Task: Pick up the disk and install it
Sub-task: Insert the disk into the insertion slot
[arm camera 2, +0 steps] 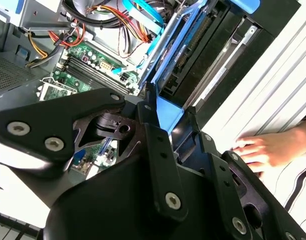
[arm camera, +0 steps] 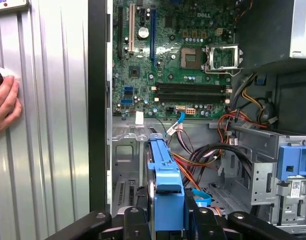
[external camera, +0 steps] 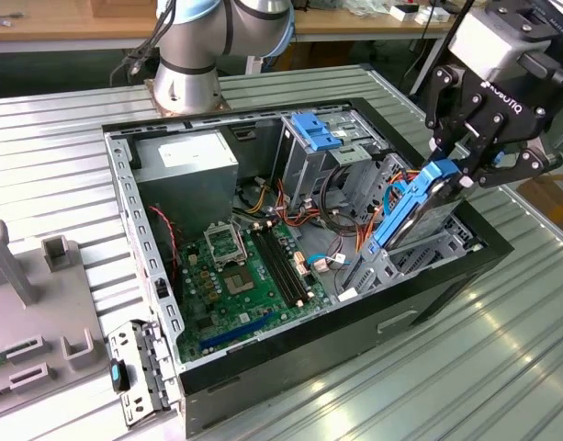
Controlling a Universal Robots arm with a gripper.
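The disk [external camera: 415, 209], a grey drive in a blue plastic carrier, hangs edge-up and tilted over the bay at the exterior view's right end of the open computer case [external camera: 134, 230]. My gripper [external camera: 457, 175] is shut on its upper end, with the lower end down among the bay's metal rails. In the first wrist view the carrier's blue edge [arm camera: 165, 180] runs between my black fingers [arm camera: 138, 220], pointing into the case. The second wrist view has the blue carrier [arm camera 2: 167, 112] clamped in the gripper [arm camera 2: 165, 127], the drive's dark side leading into the bay.
A grey power-supply box [external camera: 185, 156] and a metal drive cage with a blue latch [external camera: 313, 130] stand at the case's back. Green motherboard [external camera: 240, 266] and loose cables [external camera: 341, 220] fill the floor. A person's hand [arm camera 2: 272, 147] rests on the ribbed table beside the case. A grey fixture [external camera: 24, 303] sits at the exterior view's left.
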